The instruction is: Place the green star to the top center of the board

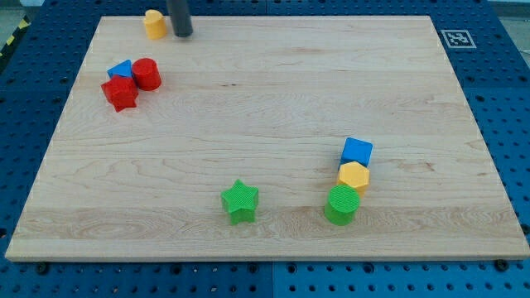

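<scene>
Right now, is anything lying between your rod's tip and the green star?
No. In the camera view, only bare board lies between my tip and the green star.

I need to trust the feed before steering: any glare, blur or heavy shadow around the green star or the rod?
Camera view: even, soft lighting, no glare on the board; the green star is sharp with a faint shadow; my tip is slightly soft, beside the yellow block at the view's top left.

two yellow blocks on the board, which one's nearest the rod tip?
The yellow block at the view's top left edge, just left of my tip. The other, a yellow hexagon, sits far off at the view's lower right, between the blue cube and green cylinder.
</scene>
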You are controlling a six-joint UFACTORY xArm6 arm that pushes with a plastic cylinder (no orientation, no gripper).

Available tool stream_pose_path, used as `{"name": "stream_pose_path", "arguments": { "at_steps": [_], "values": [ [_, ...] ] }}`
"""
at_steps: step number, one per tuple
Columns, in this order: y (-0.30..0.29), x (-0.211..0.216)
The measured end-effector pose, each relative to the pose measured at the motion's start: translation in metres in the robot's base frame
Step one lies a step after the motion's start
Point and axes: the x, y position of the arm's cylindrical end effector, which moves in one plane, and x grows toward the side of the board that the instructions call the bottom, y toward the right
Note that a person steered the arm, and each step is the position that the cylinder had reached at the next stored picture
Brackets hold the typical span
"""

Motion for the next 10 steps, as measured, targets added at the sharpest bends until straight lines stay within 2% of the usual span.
{"name": "stream_pose_path", "arguments": {
  "at_steps": [1,2,3,4,5,6,7,8,10],
  "values": [
    [0.058,0.086],
    [0.072,0.178],
    [0.071,0.207],
    [0.071,0.207],
    [0.029,0.218],
    [-0.013,0.271],
    [-0.016,0.343],
    [0.013,0.37],
    [0.038,0.36]
  ]
}}
